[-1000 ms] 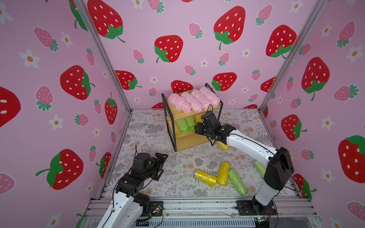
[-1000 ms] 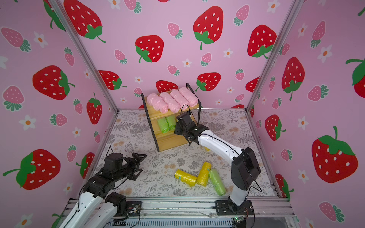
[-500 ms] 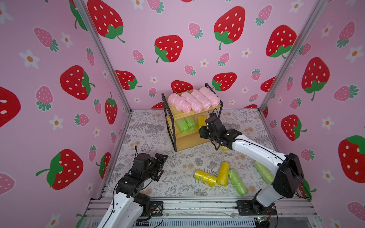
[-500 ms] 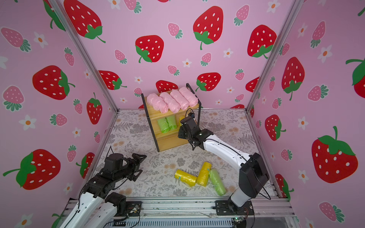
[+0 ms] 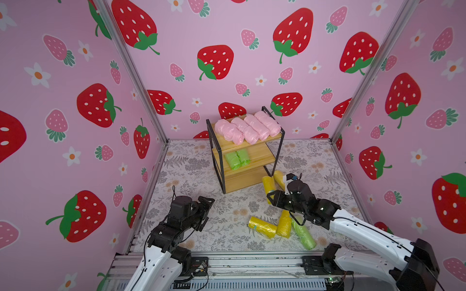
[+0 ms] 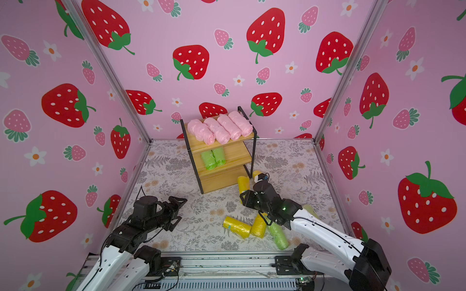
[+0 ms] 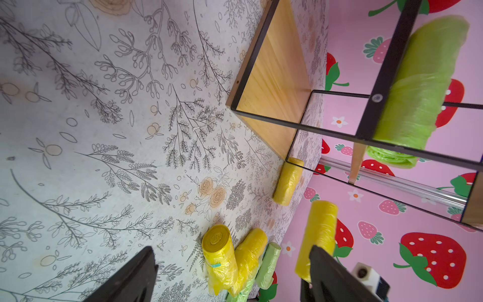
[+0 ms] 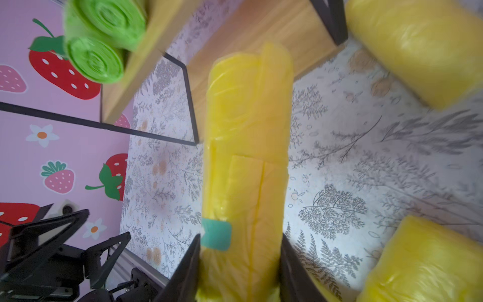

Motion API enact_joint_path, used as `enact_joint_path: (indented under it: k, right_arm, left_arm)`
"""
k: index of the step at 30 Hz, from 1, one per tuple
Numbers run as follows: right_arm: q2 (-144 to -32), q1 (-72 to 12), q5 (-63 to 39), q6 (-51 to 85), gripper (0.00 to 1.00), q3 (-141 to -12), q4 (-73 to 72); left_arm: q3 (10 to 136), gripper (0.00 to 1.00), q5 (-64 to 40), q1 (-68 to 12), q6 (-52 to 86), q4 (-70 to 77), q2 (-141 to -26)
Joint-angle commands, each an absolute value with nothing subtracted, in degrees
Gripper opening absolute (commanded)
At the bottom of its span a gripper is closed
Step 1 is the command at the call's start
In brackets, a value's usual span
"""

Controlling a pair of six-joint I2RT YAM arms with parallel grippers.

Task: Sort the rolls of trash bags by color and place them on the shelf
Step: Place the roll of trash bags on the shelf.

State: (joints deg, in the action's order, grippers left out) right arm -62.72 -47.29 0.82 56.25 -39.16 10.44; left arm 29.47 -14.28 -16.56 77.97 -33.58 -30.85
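Holding: the right gripper (image 8: 239, 270) pinches the held yellow roll (image 8: 248, 125) near one end, jaws narrowed onto its sides.
Axis: in both top views its long axis runs 12 to 6, and the free end points to 12, at the bottom board of the shelf (image 5: 242, 182).
Place: at 7 o'clock of the shelf's right front leg, lifted off the mat (image 5: 201, 176), with a second yellow roll (image 5: 280, 176) just beside it at 2 o'clock.
Look: bright yellow crinkly film, a loose flap edge running lengthwise, a teal sticker (image 8: 216, 234) by the gripped end.
Left gripper (image 5: 205, 213): jaws wide, holding nothing, at 7 o'clock of the shelf.
Tiers: four pink rolls (image 5: 248, 128) on top, two green rolls (image 5: 237, 159) side by side on the middle board.
Floor: two loose yellow rolls (image 5: 262, 226) and a loose green roll (image 5: 303, 234) cluster at 6 o'clock of the held one.
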Motion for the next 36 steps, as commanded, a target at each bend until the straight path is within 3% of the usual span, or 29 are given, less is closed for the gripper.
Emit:
enact_joint_path:
  k: [1,15,26,30,36]
  right_arm:
    - [-68.62,-47.89,-5.93,60.41,0.0,-37.1,-7.44]
    - [-97.67,-47.42,-10.96,66.69,0.0,-47.9,-40.82]
    - [-122.77,-43.57,-13.35,86.48,0.0,-49.34,-81.17]
    - [-124.8,-43.01,-14.56,87.07,0.0,-50.3,-80.25]
    - [-126.33,-42.43,-18.3,88.32,0.14,-54.35,-72.94]
  left_arm:
    - [31.65,0.95,-13.95,-16.79,77.05,-34.89,-30.7]
    - [31.47,0.94,-12.89,-16.74,78.36,-39.16,-25.65]
    - [31.23,0.94,-14.15,-16.74,77.67,-38.04,-27.41]
    - [30.85,0.95,-14.33,-16.78,77.61,-37.36,-28.05]
    - [30.47,0.95,-14.5,-16.74,77.74,-36.57,-28.86]
